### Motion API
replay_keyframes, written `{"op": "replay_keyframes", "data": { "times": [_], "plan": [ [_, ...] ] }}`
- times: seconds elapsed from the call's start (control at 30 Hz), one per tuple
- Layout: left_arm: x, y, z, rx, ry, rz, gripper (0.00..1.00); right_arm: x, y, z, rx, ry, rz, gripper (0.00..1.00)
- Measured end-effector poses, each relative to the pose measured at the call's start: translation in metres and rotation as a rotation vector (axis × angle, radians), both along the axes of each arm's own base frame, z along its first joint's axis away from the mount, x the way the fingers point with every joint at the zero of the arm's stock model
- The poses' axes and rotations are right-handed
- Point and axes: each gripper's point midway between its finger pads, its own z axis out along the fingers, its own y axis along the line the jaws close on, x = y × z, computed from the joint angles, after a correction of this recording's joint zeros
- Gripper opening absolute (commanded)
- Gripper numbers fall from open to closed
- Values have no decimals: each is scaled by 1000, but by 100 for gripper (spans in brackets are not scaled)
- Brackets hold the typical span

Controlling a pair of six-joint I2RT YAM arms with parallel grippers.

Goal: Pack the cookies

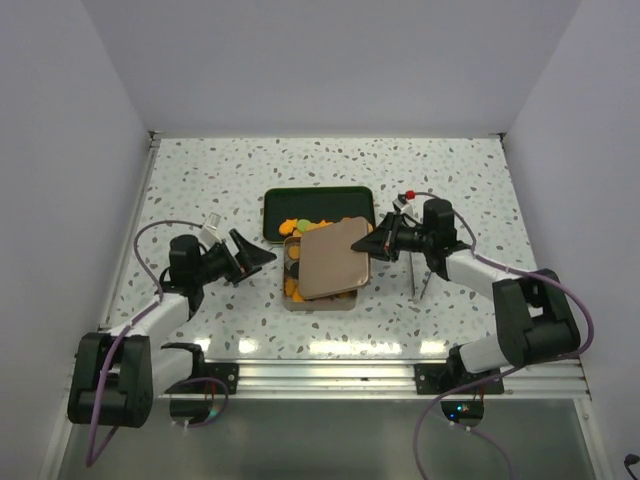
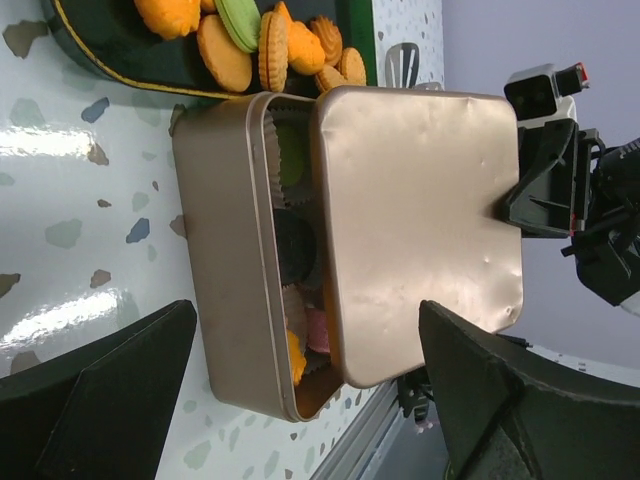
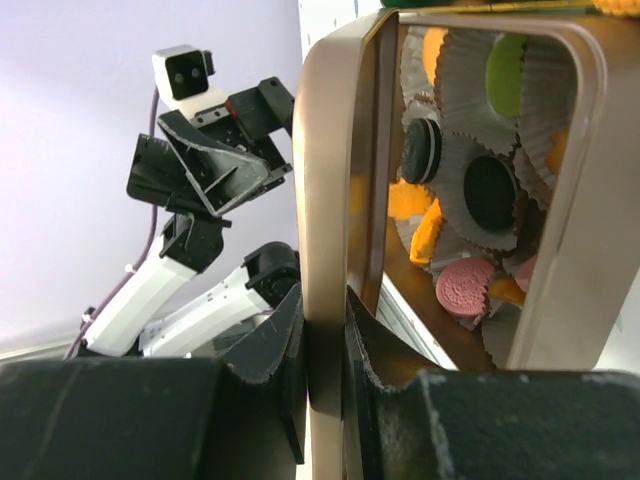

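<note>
top, right gripper (image 1: pixel 372 243): clamped on the right edge of the tan lid (image 1: pixel 330 258), which sits skewed over the tin (image 1: pixel 320 304)
top, left gripper (image 1: pixel 262 256): wide open, empty, near the tin
left wrist, cookies (image 2: pixel 296 358): in the tin's cups, more on the green tray (image 2: pixel 100 45)
right wrist, cookie axis: round, no long axis; mostly flat, some on edge
step: I'd square the lid to the rim, then lower it level

Table (image 1: pixel 450 180): we see speckled white.
Tin (image 1: pixel 320 303): we find it mid-table.
Tray (image 1: pixel 300 200): at tin's 12 o'clock, just beside.
</note>
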Motion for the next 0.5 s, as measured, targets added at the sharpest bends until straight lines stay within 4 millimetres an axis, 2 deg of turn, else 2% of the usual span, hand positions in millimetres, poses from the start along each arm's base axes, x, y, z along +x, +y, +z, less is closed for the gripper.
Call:
{"op": "replay_keyframes", "data": {
  "times": [0.2, 0.5],
  "plan": [
    [-4, -12, -5, -24, 20, -30, 98, -7, 1, -16, 48, 48, -11, 0],
    [-3, -14, -6, -34, 20, -36, 97, -7, 0, -46, 56, 102, -27, 2]
  ]
}}
